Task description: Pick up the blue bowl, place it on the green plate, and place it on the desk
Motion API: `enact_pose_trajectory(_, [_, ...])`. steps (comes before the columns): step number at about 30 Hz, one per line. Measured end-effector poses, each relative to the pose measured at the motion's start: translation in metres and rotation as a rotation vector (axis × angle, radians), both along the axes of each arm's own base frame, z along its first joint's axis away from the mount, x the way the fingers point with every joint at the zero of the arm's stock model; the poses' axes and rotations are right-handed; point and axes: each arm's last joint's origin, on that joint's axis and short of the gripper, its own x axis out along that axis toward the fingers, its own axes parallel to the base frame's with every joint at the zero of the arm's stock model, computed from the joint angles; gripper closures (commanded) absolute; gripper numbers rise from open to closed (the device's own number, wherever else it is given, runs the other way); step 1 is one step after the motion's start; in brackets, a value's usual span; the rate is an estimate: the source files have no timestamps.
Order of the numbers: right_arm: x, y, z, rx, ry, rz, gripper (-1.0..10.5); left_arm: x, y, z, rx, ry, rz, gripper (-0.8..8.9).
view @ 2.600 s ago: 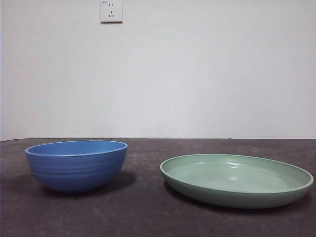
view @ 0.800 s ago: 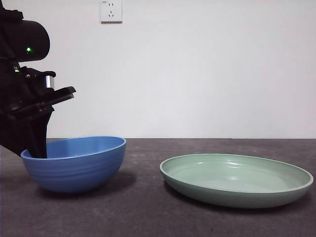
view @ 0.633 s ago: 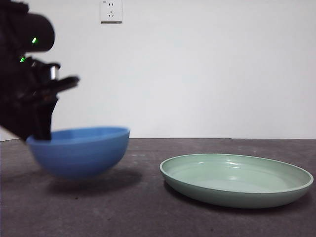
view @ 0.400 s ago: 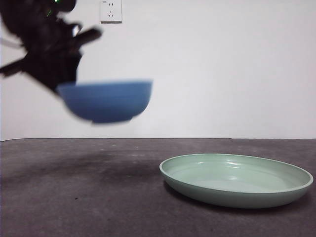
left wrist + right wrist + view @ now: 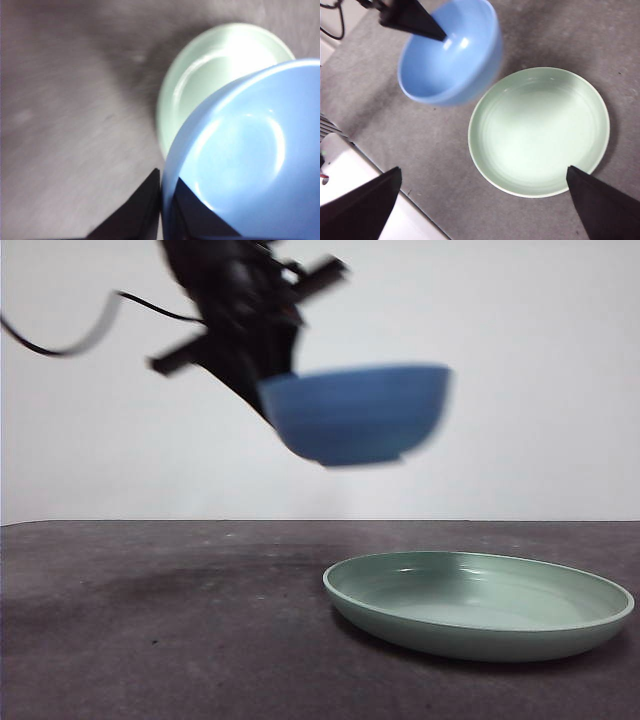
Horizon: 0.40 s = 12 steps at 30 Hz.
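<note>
My left gripper [image 5: 268, 390] is shut on the rim of the blue bowl [image 5: 355, 413] and holds it high in the air, to the left of and above the green plate [image 5: 480, 605]. In the left wrist view the jaws pinch the bowl's wall [image 5: 240, 150], with the plate [image 5: 210, 70] partly behind the bowl. The right wrist view shows the bowl [image 5: 447, 55] beside the plate [image 5: 540, 130], with the left gripper [image 5: 437, 36] on its rim. My right gripper [image 5: 485, 210] is open, high above the plate. The plate rests empty on the desk [image 5: 150, 640].
A white wall [image 5: 540, 390] stands behind the desk. A black cable [image 5: 70, 340] hangs from the left arm. The desk's edge and a white surface [image 5: 350, 200] show in the right wrist view.
The left gripper came in, took the bowl by its rim, lifted it off the desk and carried it up and to the right, towards the plate. The plate has not moved.
</note>
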Motion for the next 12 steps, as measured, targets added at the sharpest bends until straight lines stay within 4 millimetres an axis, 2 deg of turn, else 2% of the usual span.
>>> enact_pose_trajectory(7, [0.0,0.0,0.0,-0.001,0.0,-0.001,3.7,0.012,-0.061,-0.035,0.062,0.019,-0.09,7.99])
enact_pose_trajectory(12, [0.0,0.0,0.0,-0.001,0.0,-0.001,3.7,0.014,-0.09,-0.052,0.094,0.012,-0.125,7.99])
